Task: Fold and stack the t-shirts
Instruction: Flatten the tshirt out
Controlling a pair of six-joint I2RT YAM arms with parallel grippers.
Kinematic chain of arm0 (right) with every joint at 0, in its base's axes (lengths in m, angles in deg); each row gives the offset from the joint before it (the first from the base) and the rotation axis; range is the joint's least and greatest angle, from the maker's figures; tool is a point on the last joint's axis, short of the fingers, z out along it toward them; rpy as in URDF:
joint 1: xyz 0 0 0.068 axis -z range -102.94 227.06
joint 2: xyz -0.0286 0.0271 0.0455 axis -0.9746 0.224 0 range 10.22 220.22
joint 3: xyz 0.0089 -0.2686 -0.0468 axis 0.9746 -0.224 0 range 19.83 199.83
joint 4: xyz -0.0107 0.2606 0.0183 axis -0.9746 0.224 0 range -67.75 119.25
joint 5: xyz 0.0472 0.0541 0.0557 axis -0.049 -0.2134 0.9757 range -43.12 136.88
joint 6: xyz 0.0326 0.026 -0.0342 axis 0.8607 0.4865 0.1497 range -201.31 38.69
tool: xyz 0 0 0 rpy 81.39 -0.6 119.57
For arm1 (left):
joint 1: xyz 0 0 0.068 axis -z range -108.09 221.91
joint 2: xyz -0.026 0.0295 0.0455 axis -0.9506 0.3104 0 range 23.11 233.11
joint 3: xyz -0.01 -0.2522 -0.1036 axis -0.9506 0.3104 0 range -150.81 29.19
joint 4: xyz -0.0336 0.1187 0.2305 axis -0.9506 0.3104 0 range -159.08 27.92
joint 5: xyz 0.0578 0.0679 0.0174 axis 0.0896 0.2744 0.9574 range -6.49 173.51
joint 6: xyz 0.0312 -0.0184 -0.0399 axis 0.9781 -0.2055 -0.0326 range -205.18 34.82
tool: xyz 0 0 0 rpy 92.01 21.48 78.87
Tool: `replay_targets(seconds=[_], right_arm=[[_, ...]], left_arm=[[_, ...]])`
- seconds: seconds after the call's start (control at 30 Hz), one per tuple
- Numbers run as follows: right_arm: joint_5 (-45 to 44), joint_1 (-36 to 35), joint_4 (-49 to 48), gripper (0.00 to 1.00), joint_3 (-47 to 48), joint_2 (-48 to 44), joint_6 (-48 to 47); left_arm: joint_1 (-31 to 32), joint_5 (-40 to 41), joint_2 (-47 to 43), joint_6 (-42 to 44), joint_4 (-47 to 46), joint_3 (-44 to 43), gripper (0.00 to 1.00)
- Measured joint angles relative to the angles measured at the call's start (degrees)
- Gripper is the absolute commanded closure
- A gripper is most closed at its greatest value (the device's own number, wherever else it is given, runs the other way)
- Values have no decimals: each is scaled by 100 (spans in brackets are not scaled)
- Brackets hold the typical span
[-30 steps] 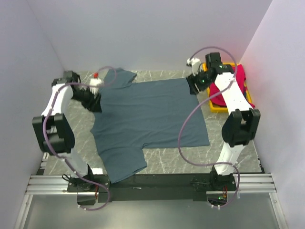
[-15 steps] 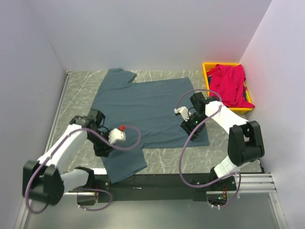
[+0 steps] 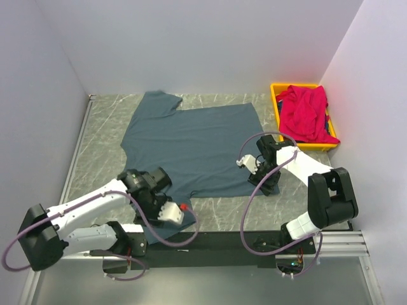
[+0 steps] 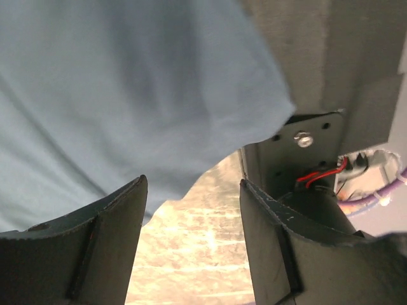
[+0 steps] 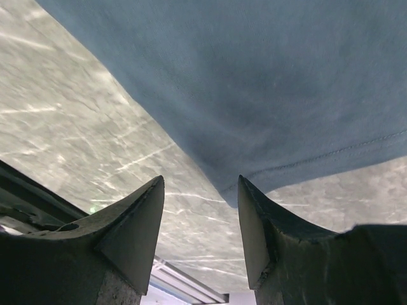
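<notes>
T-shirt (image 3: 191, 143) beneath open left end effector (image 4: 191, 190), open right end effector (image 5: 200, 184)

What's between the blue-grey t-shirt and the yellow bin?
Nothing but a narrow strip of bare marble tabletop separates the blue-grey t-shirt from the yellow bin, as the top external view shows.

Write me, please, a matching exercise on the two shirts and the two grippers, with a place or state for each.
Things:
1 grey shirt
2 red shirt
3 left gripper
4 right gripper

Places or states:
A heaped in the yellow bin
B open above the hem corner
C spread flat on the table
D open above the near sleeve

Pairs: 1-C, 2-A, 3-D, 4-B
</notes>
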Motion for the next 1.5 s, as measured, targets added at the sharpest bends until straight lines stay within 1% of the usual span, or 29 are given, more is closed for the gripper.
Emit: replay_targets(seconds=[0.03, 0.17, 0.23, 0.33, 0.43, 0.47, 0.53, 0.67, 0.8, 0.93, 1.03, 1.33, 1.4, 1.5], right_arm=[[-39, 17, -7, 43, -31, -7, -33], [-166, 127, -59, 43, -111, -9, -140], [-199, 208, -63, 43, -111, -9, -181], [-249, 341, -63, 43, -94, -9, -240], [-256, 428, -46, 42, -35, -9, -267], [-256, 448, -44, 42, -13, -9, -273], [-256, 466, -42, 42, 15, -9, -286], [-254, 483, -13, 42, 63, -7, -284], [-254, 509, 4, 42, 133, -9, -284], [-258, 546, 35, 42, 157, -7, -286], [-258, 564, 66, 42, 208, -4, -286], [-256, 595, 157, 38, 313, 2, -369], [-254, 599, 184, 38, 313, 4, -393], [-251, 599, 201, 37, 313, 17, -396]], left_arm=[[372, 98, 0, -177, -9, 24, 34], [1534, 448, 129, -841, -20, 98, 37], [2028, 577, 363, -1163, -35, 98, 38], [2695, 761, 791, -1690, -61, 98, 37], [3051, 831, 1110, -2122, -20, -9, 35], [3128, 807, 1250, -2304, 35, -153, 25], [3298, 833, 1480, -2583, 2, -417, 25], [3794, 962, 1694, -3056, -205, -457, 30], [4000, 1097, 1864, -3388, -369, -426, 33], [4026, 1296, 1930, -3639, -588, -273, 33], [4030, 1342, 2009, -3718, -636, -212, 33], [4030, 1410, 2420, -3823, -721, -201, 26], [4026, 1410, 2496, -3829, -717, -201, 27], [3974, 1410, 2677, -3834, -717, -203, 30]])
